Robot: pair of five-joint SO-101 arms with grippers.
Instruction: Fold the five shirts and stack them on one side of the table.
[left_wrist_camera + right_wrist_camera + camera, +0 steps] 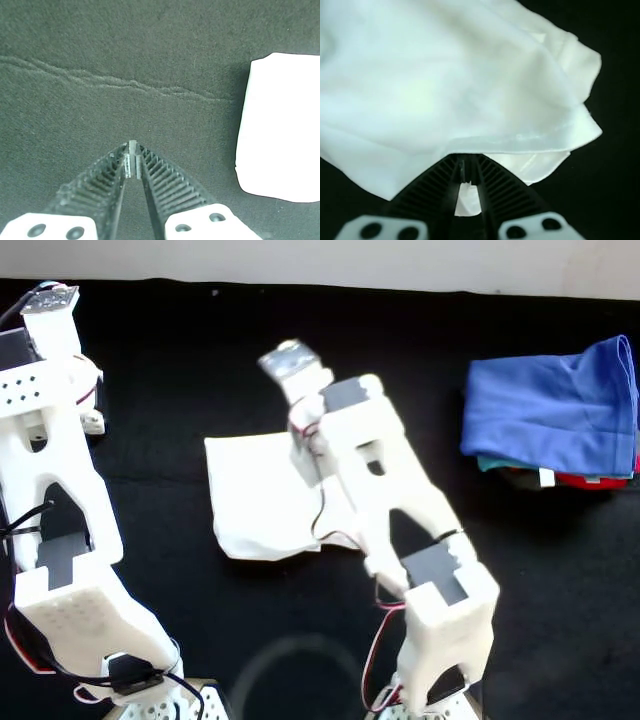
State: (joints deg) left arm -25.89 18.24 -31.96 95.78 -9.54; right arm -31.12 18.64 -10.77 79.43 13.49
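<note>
You have a folded stack at the table's right edge: blue on top, teal and red under it, count unclear. The white shirt lies mid-table, part-folded, your right gripper clamped on its hem. Your left gripper is closed on nothing. Probably last shirt.

The scene is lit brightly and evenly. In the left wrist view the white shirt is burnt out to flat glare. A narrow shadow is cast beside its edge on the desk, where a crease is picked out by grazing light. In the right wrist view soft shading is kept along the hems. In the high view the arms are overexposed.
</note>
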